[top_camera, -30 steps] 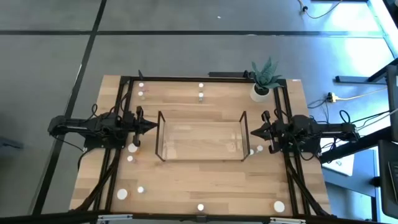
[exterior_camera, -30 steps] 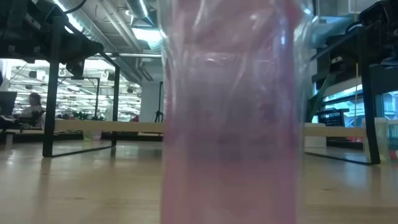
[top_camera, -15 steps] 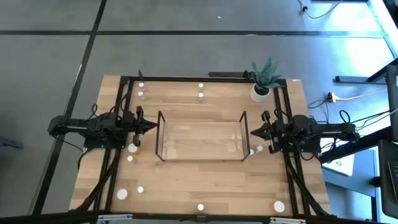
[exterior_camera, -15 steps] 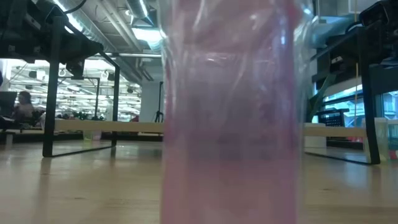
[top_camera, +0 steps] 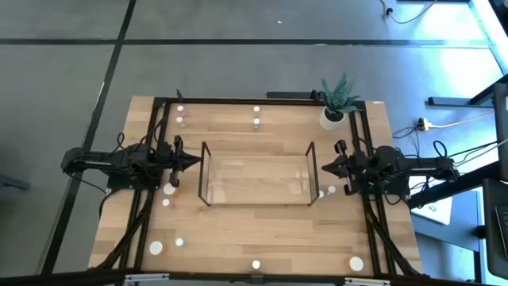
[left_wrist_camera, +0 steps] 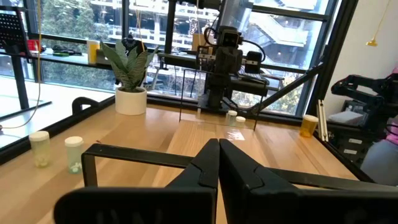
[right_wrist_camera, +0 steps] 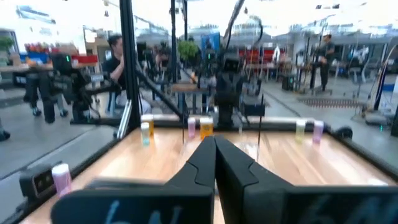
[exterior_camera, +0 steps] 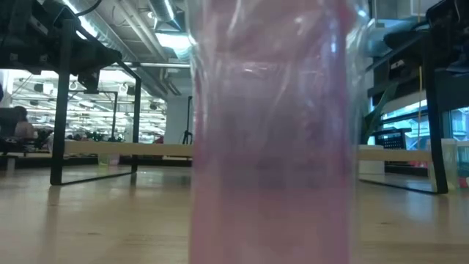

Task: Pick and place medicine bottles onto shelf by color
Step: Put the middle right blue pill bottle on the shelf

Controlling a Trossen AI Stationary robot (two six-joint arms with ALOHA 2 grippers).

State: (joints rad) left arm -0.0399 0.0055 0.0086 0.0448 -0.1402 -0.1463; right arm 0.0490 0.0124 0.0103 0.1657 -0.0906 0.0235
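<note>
The clear shelf (top_camera: 255,175) with thin dark edges stands on the middle of the wooden table. Small white-capped medicine bottles stand upright around it: two at the far left corner (top_camera: 181,115), two at the far middle (top_camera: 256,116), two left of the shelf (top_camera: 168,195), two by its right end (top_camera: 325,191), and others along the near edge (top_camera: 255,264). A pink bottle (exterior_camera: 271,132) fills the low view. My left gripper (top_camera: 197,161) is shut, level, just left of the shelf. My right gripper (top_camera: 321,168) is shut, just right of it. Neither holds anything.
A potted plant in a white pot (top_camera: 333,111) stands at the far right corner. A black metal frame (top_camera: 159,143) runs along the table's sides and far edge. People sit in the room beyond the table (right_wrist_camera: 115,56).
</note>
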